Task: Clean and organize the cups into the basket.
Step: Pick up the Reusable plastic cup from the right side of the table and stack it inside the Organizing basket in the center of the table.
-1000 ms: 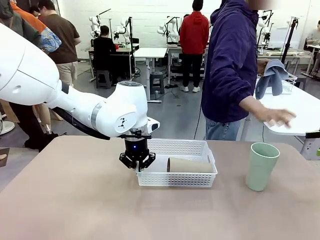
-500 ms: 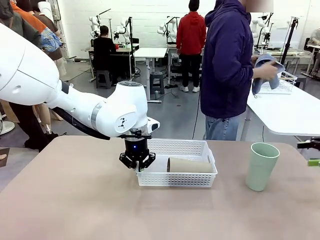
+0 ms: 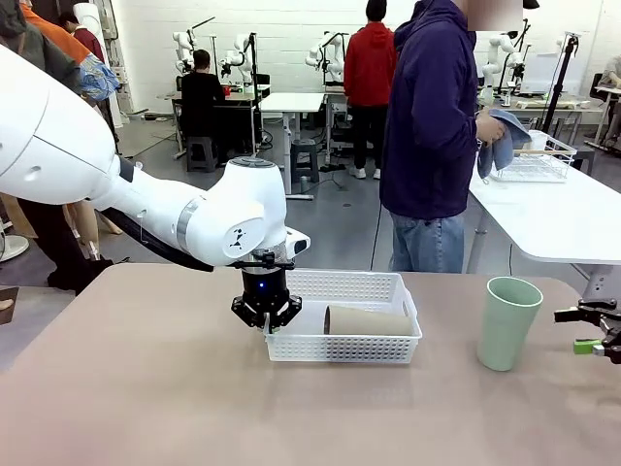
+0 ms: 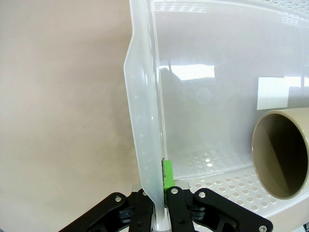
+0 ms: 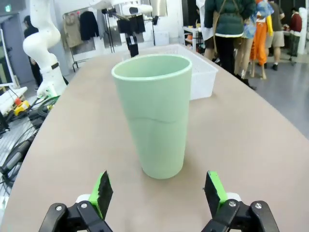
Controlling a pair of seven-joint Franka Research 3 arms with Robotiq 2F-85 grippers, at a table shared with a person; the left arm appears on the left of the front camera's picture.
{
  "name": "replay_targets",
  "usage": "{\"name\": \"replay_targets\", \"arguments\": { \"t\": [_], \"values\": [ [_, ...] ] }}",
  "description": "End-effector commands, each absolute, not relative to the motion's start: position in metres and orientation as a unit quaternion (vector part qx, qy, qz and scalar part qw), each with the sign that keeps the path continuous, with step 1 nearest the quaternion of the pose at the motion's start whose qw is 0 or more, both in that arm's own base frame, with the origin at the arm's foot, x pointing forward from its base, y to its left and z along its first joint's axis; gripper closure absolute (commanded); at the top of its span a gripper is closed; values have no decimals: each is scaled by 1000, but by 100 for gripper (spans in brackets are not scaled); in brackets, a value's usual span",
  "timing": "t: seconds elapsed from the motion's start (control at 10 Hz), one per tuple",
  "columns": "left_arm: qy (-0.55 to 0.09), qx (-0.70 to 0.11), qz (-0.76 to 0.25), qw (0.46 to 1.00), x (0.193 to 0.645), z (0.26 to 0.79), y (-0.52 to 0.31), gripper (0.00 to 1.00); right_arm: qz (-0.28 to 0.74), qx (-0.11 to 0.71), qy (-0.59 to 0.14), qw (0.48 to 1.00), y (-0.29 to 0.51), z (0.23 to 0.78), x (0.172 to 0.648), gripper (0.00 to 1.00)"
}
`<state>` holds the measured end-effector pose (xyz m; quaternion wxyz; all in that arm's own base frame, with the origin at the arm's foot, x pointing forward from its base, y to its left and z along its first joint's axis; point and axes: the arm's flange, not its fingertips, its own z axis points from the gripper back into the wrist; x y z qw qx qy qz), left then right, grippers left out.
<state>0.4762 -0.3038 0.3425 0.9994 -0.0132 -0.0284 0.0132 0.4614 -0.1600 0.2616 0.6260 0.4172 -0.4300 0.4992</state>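
Left claw (image 3: pixel 265 317) clenched on the left wall of the shallow white lattice plastic basket (image 3: pixel 340 348); tan tapered cup (image 3: pixel 369 320) lying inside; right claw (image 3: pixel 580 330) released, just right of the upright pale green cup (image 3: pixel 507 325).

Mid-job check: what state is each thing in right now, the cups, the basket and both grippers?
basket: on the table, one end wall pinched by the left gripper.
brown cup: lying on its side inside the basket.
green cup: upright on the table, outside the basket.
left gripper: shut on the basket wall.
right gripper: open, facing the green cup, not touching it.
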Motion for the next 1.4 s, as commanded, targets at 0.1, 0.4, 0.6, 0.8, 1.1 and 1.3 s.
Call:
{"name": "replay_targets", "arguments": {
  "t": [0.1, 0.4, 0.6, 0.8, 1.1, 1.3],
  "values": [
    [-28, -12, 11, 999, 475, 342, -304, 100, 510, 393, -444, 623, -151, 259, 472, 0],
    [-28, -12, 11, 999, 475, 342, -304, 100, 511, 399, -438, 623, -135, 254, 484, 0],
    [-28, -12, 11, 999, 475, 342, -304, 100, 516, 410, -427, 619, -123, 251, 491, 0],
    [-28, -12, 11, 999, 475, 342, -304, 100, 516, 418, -419, 619, -114, 249, 499, 0],
    [-28, -12, 11, 999, 475, 342, -304, 100, 516, 430, -412, 616, -103, 245, 506, 0],
    [-28, -12, 11, 999, 475, 342, -304, 100, 517, 432, -411, 614, -95, 243, 510, 0]
  ]
}}
